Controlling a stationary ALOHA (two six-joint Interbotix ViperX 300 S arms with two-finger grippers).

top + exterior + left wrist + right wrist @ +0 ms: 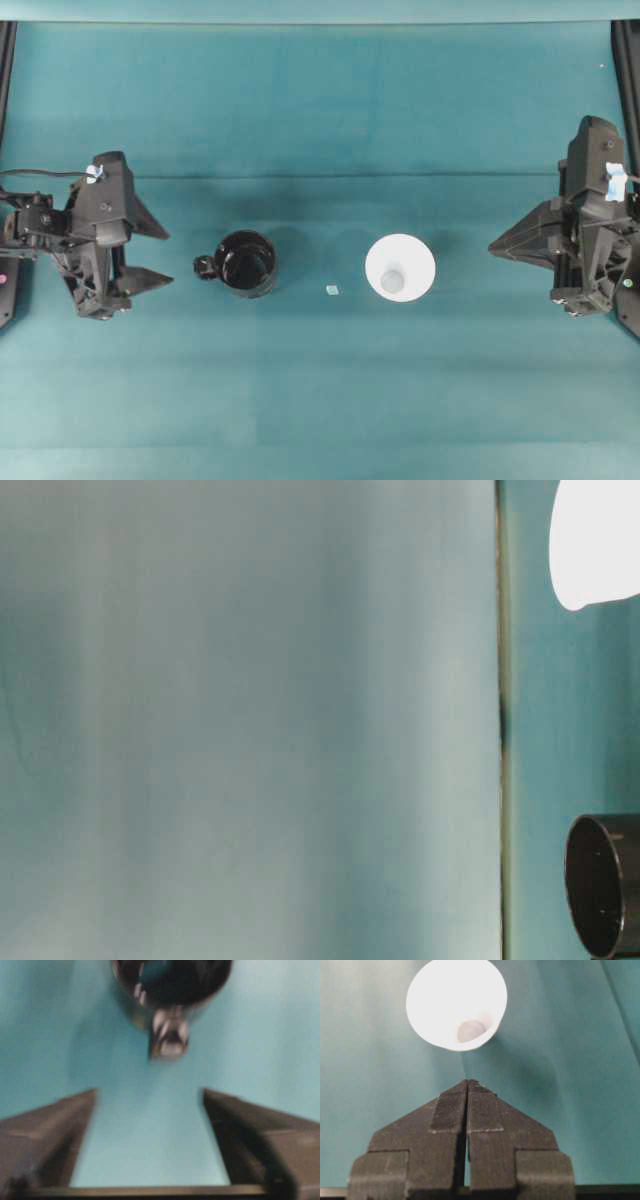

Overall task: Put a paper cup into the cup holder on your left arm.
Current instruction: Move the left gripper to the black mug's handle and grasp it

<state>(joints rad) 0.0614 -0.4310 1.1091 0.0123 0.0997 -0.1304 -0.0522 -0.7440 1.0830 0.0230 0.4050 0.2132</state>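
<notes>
Here we are over the teal worktop (pixel 320 100), and both arms sit parked at the edges. On the left, the left end effector (pixel 158 255) stands released, its two fingers spread wide apart with nothing between them, aimed toward the middle. Just ahead of it sits the cup holder (pixel 246 263), glossy black, upright, mouth open to the sky, its little loop handle pointing left at those open fingers. The left wrist view is blurred, but it shows the holder's handle straight ahead, with bare cloth in the gap between the spread fingers (pixel 55 1130).

Over to the right of the holder stands the paper cup (pixel 400 267), white, upright on the worktop, apart from the holder. Between the two lies a tiny pale scrap (pixel 332 290). On the far right, the right end effector (pixel 497 246) is clenched on nothing, fingertips pressed together and pointing at the cup, near it but clear of it. The right wrist view confirms it: ribbed pads (pixel 449 1110) meeting flush, the cup's open mouth just beyond.
</notes>
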